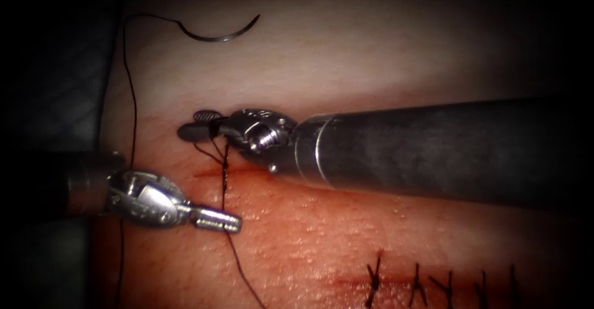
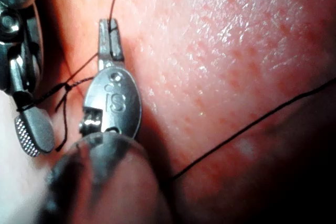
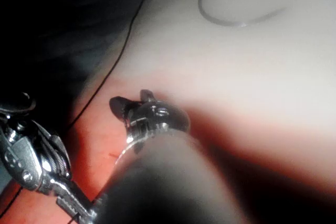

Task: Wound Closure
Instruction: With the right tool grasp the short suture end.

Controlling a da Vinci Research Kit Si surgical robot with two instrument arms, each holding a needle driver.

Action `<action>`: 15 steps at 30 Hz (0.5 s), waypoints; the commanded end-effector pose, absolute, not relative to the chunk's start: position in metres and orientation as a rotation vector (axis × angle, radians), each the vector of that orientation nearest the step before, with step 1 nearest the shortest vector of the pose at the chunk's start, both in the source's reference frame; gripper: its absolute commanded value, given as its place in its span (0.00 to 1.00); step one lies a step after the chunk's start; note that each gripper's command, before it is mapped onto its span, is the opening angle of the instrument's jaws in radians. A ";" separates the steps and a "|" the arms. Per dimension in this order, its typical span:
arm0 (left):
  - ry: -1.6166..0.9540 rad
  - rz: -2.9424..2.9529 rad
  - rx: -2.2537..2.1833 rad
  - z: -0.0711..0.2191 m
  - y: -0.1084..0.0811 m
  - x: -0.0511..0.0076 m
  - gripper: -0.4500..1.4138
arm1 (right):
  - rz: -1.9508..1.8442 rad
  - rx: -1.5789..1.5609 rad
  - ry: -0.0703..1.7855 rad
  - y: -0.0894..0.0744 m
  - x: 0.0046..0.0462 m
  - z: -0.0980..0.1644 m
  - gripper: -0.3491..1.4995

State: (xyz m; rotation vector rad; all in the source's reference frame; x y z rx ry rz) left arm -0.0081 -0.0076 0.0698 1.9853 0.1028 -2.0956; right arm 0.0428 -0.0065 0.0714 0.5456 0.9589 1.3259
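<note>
The curved needle [image 1: 219, 36] lies free on the pale tissue [image 1: 383, 55] far above the cut [image 1: 207, 173], held by neither tool and not in the tissue; it also shows as the needle [image 3: 236, 22] in the right wrist view. Its thread [image 1: 132, 98] runs down the tissue's left edge. My left tool [image 1: 216, 220] is shut on the thread just below the cut, seen close as the left tool [image 2: 109, 34]. My right tool [image 1: 197, 124] hovers above the cut's left end with jaws open and thread wound across them; one ridged right jaw face [image 2: 32, 136] shows beside a small knot of thread [image 2: 67, 85].
Several finished dark stitches [image 1: 433, 284] close the cut at the lower right. Red fluid stains the tissue below the cut. A loose strand of thread [image 1: 244, 272] trails down from the left tool. Dark cloth [image 1: 55, 86] borders the tissue on the left.
</note>
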 end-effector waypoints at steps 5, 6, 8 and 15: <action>0.104 -2.092 1.985 0.070 -0.008 -0.0086 0.00 | 1.293 0.587 0.919 -0.007 0.0432 0.072 0.65; 0.103 -2.092 1.985 0.070 -0.008 -0.0086 0.00 | 1.297 0.591 0.919 -0.007 0.0431 0.072 0.65; 0.103 -2.091 1.984 0.070 -0.008 -0.0086 0.00 | 1.301 0.602 0.918 -0.007 0.0428 0.071 0.66; 0.102 -2.091 1.984 0.070 -0.008 -0.0086 0.00 | 1.291 0.606 0.894 -0.008 0.0434 0.072 0.57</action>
